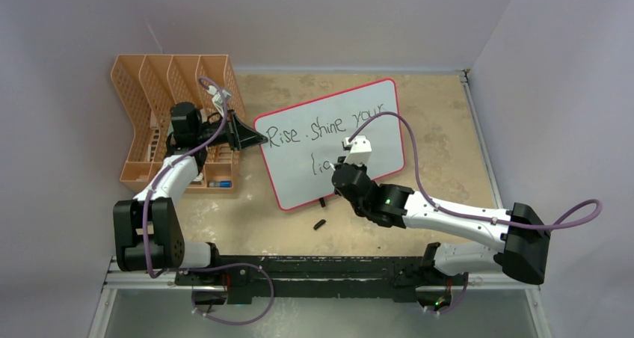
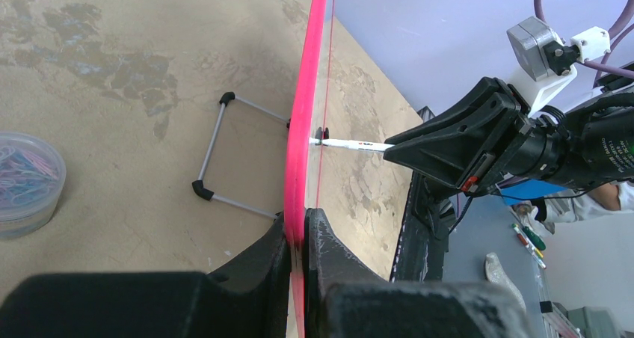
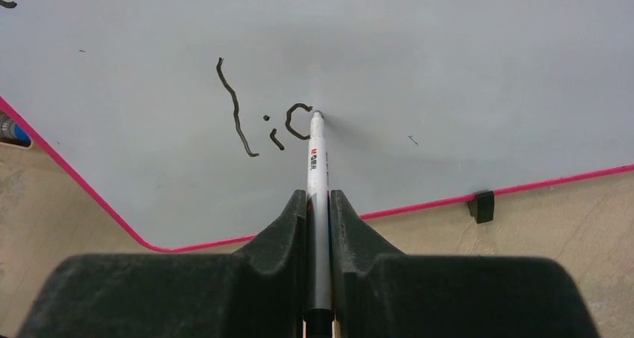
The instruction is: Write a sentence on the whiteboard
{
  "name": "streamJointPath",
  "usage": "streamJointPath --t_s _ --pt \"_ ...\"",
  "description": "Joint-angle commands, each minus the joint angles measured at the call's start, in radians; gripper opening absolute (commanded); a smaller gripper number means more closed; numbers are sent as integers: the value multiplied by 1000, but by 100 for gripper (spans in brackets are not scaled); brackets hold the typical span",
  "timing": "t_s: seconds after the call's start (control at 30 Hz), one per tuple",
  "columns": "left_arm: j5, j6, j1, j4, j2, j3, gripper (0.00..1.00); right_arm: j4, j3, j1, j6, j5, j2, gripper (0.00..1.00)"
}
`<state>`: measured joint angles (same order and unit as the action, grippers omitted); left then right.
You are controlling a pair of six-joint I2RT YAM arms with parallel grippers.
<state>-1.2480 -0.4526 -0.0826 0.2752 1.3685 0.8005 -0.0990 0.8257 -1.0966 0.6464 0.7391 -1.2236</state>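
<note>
The whiteboard [image 1: 295, 175] stands tilted mid-table, white with a red-pink rim. On it the sentence [image 1: 323, 128] reads "Rise . shine your", with the start of a second line below. My left gripper [image 1: 258, 137] is shut on the board's left edge; in the left wrist view its jaws [image 2: 303, 229] pinch the pink rim [image 2: 303, 114]. My right gripper [image 3: 318, 203] is shut on a white marker [image 3: 317, 166]. The marker's tip touches the board at a half-drawn letter after "li" [image 3: 250, 121]. The left wrist view shows the marker [image 2: 351, 144] meeting the board face.
An orange mesh file rack [image 1: 161, 121] stands behind the left arm. A small black cap [image 1: 320, 223] lies on the table below the board. A clear tub of paper clips [image 2: 26, 181] and the board's wire stand [image 2: 217, 151] sit behind the board. A black foot [image 3: 484, 206] shows on the bottom rim.
</note>
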Motion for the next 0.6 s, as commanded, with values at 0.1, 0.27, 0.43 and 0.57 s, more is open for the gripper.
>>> streamJointPath --t_s 0.1,0.27,0.43,0.57 --pt "36 6 -10 22 -15 16 0 30 20 7 -10 24 18 0" --pt "36 6 -10 22 -14 17 0 -1 17 7 10 8 5 0" --pt "36 6 -10 22 -15 18 0 -31 5 6 32 -7 10 0" --pt "36 6 -10 22 -15 18 0 -47 1 6 39 -23 11 0"
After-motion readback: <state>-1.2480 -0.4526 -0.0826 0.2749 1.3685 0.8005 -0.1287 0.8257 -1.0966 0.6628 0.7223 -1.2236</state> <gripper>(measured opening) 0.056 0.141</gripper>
